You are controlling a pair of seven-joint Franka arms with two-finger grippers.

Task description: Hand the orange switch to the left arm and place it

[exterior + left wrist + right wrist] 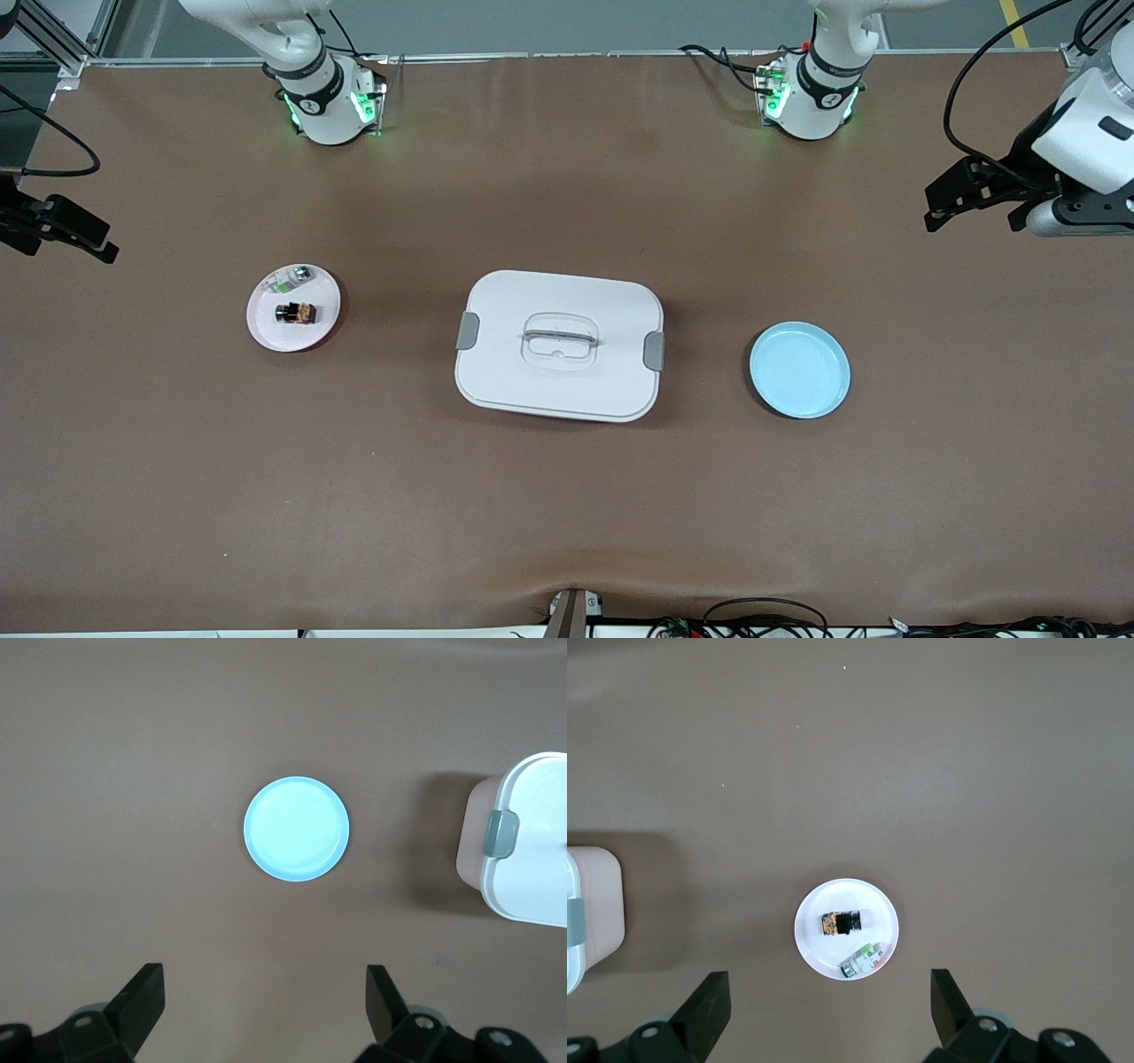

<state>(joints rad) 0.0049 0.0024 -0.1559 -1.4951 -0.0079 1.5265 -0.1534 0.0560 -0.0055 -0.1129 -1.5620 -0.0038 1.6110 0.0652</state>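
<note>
Switch: the orange switch (296,313) lies on the white plate (266,330), toward the right arm's end of the bench, with a small green-and-silver piece (292,278) beside it on the same plate.
Box: the box (558,346) sits shut at mid-bench, between the white plate and the blue plate (800,369), well apart from both.
Blue plate: bare, toward the left arm's end; likely the drop-off.
Right gripper: the right gripper (824,1014) hangs high at its end of the bench, near the white plate, fingers spread wide, holding nothing.
Left gripper: the left gripper (264,1010) hangs high at its own end, near the blue plate, fingers spread wide, holding nothing.
Progress: nothing done yet; the switch is untouched.
Left to do: pick up the switch, pass it between the arms clear of the box, set it down on the blue plate.
</note>
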